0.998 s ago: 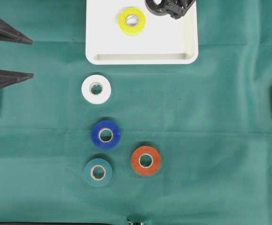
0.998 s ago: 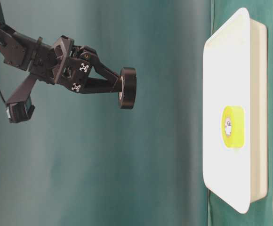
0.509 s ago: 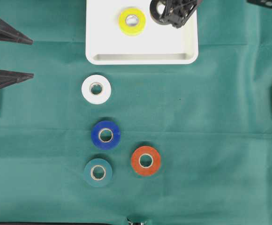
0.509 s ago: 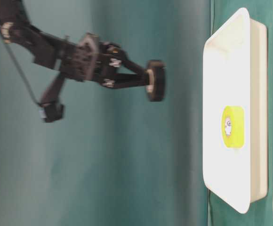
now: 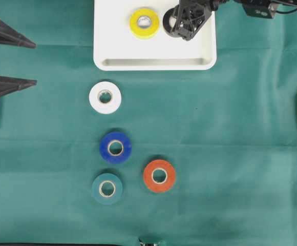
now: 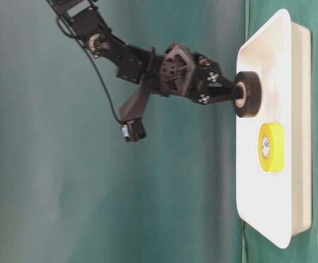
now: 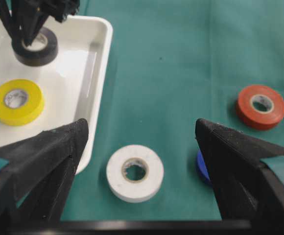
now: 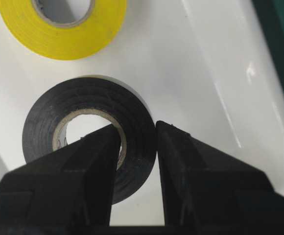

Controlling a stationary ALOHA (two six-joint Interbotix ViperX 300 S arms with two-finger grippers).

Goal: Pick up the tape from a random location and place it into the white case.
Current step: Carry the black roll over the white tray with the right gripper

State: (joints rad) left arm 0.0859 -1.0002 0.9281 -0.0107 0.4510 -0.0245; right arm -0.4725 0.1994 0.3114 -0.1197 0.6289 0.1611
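Nearly done: right gripper [image 8: 137,147] clamped on black tape roll [image 8: 90,127], low over white case [image 5: 153,62], at three o'clock of yellow roll [image 5: 144,23]; release left. Left gripper [image 7: 142,161] wide apart, idle.

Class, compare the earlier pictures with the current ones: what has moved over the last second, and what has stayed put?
The right tool, shut on the black tape roll, has carried it down from high above the white case to just over its floor, beside the yellow roll. It has not let go. The left tool stays open and still; the white, blue, teal and orange rolls have not moved.
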